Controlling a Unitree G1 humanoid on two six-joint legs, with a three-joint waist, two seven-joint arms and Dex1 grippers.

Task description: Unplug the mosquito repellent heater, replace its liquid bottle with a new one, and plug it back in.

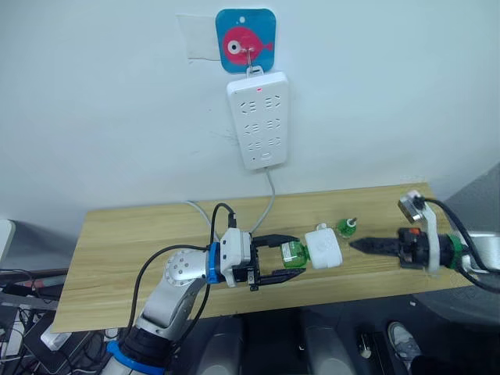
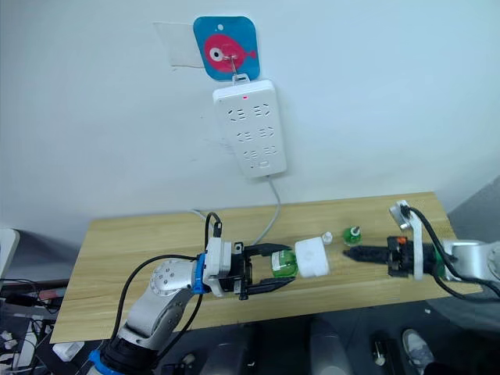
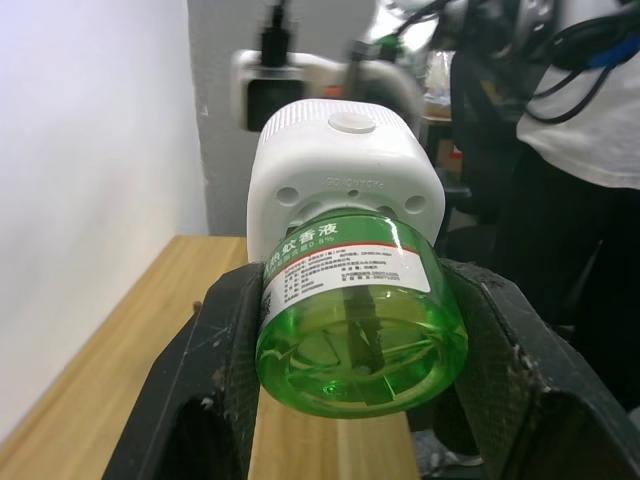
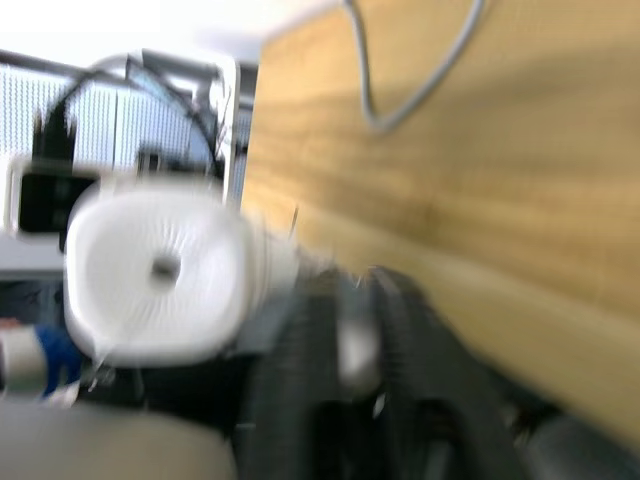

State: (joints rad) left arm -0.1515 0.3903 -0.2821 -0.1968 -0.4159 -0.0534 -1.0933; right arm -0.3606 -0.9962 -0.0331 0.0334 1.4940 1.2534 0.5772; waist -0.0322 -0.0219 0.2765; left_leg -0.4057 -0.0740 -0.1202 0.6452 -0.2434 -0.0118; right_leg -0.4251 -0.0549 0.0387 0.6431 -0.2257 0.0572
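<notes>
Heater hangs over your worktop; your left gripper grasps its green bottle, right gripper clenched just right of it.

Lab test bench, wooden table, wall-hung power strip

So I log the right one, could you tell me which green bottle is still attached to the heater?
The green bottle between the left gripper's fingers, screwed into the white heater; the other bottle stands free.
</notes>
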